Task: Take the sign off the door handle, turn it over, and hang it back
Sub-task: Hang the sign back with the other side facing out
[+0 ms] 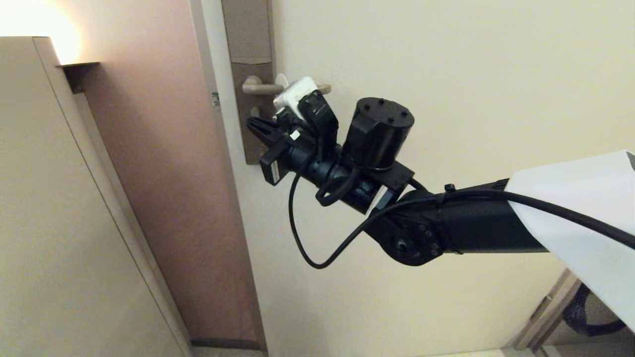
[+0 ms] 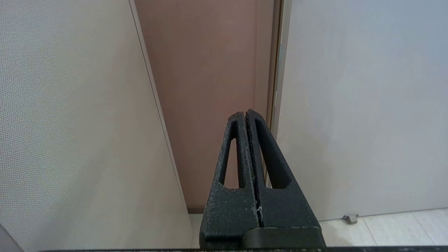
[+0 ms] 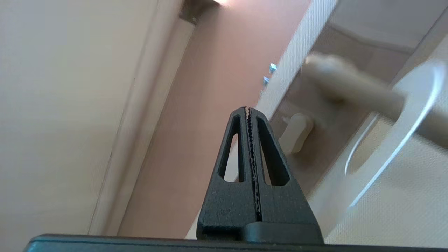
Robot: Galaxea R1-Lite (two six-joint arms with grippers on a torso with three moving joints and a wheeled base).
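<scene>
The sign hangs by its oval hole on the door handle, white side showing in the right wrist view. In the head view only its rounded top shows above the lever; the rest is hidden behind my right wrist. My right gripper is shut and empty, just below the lever in front of the brownish plate, apart from the sign. In its own view the right gripper points past the handle. My left gripper is shut and empty, low, facing the door frame.
A small thumb-turn knob sits on the plate below the lever. A beige cabinet panel stands to the left, with a brown recess between it and the cream door. A door stop is on the floor.
</scene>
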